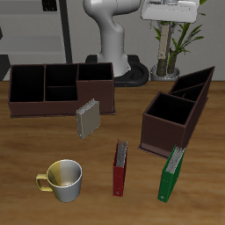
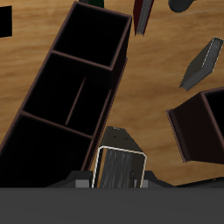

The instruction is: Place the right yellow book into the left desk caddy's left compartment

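Note:
My gripper [image 1: 173,16] is high above the back of the table, in front of the potted plant. In the wrist view it [image 2: 118,180] is shut on the right yellow book [image 2: 118,169], a tan-grey speckled book seen edge-on between the fingers. The left desk caddy [image 1: 176,114] is the dark brown slant-topped box, below the gripper and nearer the table's front edge. Its left compartment [image 1: 195,88] is the lower end, farther back. Part of the caddy [image 2: 199,131] shows in the wrist view. The other, alike book [image 1: 88,119] stands on the table and also shows in the wrist view [image 2: 203,66].
A wide, low brown organiser [image 1: 57,88] stands at the back and shows in the wrist view [image 2: 66,96]. A red-spined book [image 1: 120,167] and a green book [image 1: 171,173] lie near the front edge, with a white and yellow mug [image 1: 63,178] beside them.

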Available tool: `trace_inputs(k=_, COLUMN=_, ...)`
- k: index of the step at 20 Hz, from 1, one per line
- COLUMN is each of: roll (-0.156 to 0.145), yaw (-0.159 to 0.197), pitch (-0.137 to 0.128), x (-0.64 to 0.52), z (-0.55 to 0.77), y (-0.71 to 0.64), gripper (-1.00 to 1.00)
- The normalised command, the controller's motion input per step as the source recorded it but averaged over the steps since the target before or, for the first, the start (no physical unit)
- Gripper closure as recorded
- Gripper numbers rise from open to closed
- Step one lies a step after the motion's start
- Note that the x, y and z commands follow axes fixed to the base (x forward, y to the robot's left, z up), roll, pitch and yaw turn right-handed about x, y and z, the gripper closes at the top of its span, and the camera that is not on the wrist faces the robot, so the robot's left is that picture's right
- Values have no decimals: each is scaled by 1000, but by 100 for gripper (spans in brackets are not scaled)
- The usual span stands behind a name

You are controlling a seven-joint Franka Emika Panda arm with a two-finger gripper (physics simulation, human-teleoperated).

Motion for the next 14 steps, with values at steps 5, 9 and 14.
trace_inputs(k=5, roll=25, yaw=-15, pitch=15, x=13, z=-62, y=241, gripper=100)
trace_inputs(k=9, roll=20, yaw=-24, pitch=14, x=39, z=-43, y=211, gripper=100)
trace_inputs(k=14, roll=45, yaw=-12, pitch=26, x=74, z=-46, y=293, gripper=100)
